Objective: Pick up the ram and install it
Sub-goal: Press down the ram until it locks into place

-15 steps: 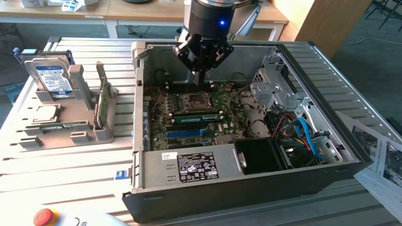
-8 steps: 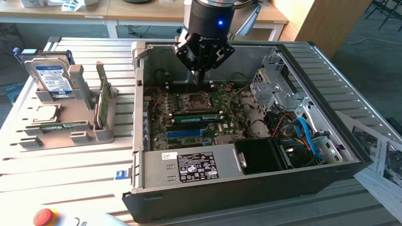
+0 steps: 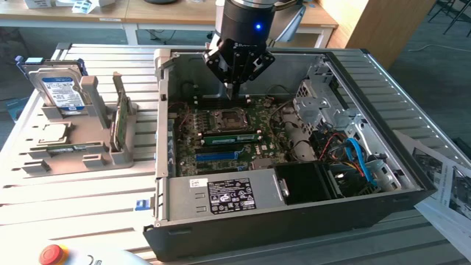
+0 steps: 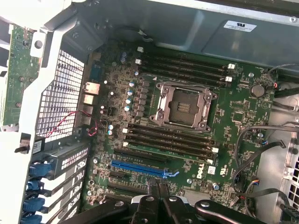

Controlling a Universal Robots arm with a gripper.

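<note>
— Right under the claw, is that the bare processor socket?

— Yes. The fingers are pressed together, pinching nothing. The ram lies in the slots past the socket from the claw, towards the power supply.

— Trouble?

— A low drift could bend the socket pins. I also can't tell whether the ram's ends are latched; half-seated, it could pop up.
</note>
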